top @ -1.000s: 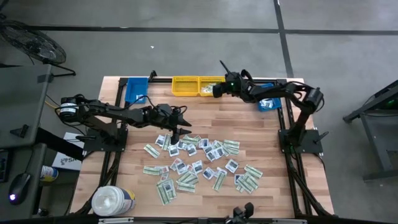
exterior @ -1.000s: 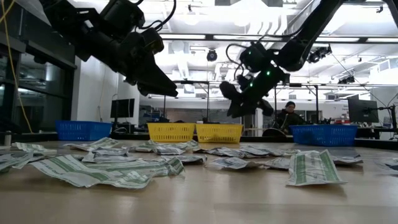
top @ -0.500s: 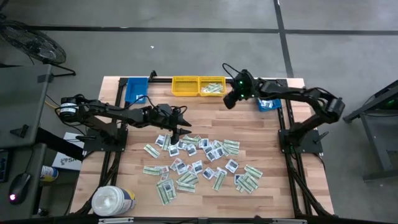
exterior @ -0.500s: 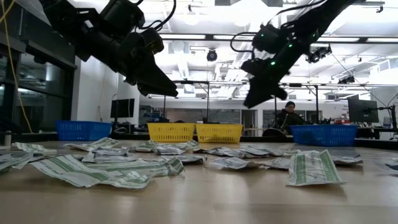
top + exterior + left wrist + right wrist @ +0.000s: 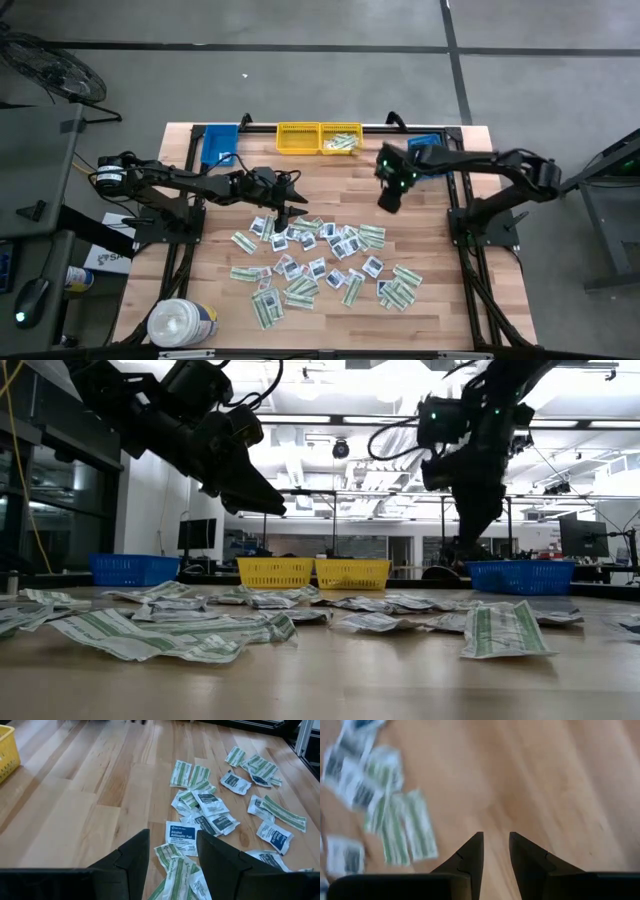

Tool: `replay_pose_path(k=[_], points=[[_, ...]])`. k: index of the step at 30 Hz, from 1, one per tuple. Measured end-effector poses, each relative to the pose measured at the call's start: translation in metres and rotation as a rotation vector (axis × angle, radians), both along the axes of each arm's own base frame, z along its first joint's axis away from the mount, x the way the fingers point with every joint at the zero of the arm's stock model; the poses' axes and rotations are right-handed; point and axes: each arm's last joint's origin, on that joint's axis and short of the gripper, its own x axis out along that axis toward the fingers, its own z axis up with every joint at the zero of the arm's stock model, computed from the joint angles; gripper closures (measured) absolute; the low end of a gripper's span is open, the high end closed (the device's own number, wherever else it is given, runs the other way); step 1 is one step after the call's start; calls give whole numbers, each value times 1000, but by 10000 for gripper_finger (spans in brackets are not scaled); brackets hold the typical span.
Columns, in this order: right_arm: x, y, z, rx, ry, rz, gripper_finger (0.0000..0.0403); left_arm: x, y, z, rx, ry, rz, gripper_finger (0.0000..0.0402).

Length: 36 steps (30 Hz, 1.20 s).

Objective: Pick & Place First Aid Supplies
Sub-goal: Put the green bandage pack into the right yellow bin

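Observation:
The first aid supplies (image 5: 320, 260) are several small flat packets, green-striped strips and squarish white ones, lying loose on the wooden table's middle (image 5: 200, 632). My left gripper (image 5: 289, 211) hangs open over the pile's far left edge, and packets (image 5: 210, 815) lie on the wood beyond its fingers. My right gripper (image 5: 388, 202) points down over bare wood just beyond the pile's far right corner. It is open by a narrow gap with nothing in it (image 5: 496, 842), and blurred packets (image 5: 395, 827) lie off to one side.
Two yellow bins (image 5: 298, 138) stand side by side at the far edge, and the right one (image 5: 342, 140) holds packets. Blue bins stand at the far left (image 5: 218, 143) and far right (image 5: 430, 152). A white round tub (image 5: 183, 322) sits at the near left corner.
My right gripper has swung from over the right yellow bin toward the table's near and right side. It has tipped from nearly level to pointing down, and it keeps the same narrow gap. My left gripper and the packets have stayed put.

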Motion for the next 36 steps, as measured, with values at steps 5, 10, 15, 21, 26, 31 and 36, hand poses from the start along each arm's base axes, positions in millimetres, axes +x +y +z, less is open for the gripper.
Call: replay_pose_path(k=[5,10,15,21,26,31,36], points=[[11,34,0,-91,-28,371,316,0,0,0,-3,0,-4,239],[16,63,0,-223,-7,603,316,0,0,0,-3,0,-4,239],[18,81,0,-266,5,642,316,0,0,0,-3,0,-4,239],[17,95,-4,-248,7,561,316,0,-1,0,-11,-1,-20,239],[10,100,-16,-253,40,464,311,0,-1,0,-12,-1,-20,239],[7,101,-25,-218,42,419,281,0,-1,0,-15,-1,-18,239],[3,103,-37,-169,13,447,252,0,-1,0,-15,0,-18,239]])
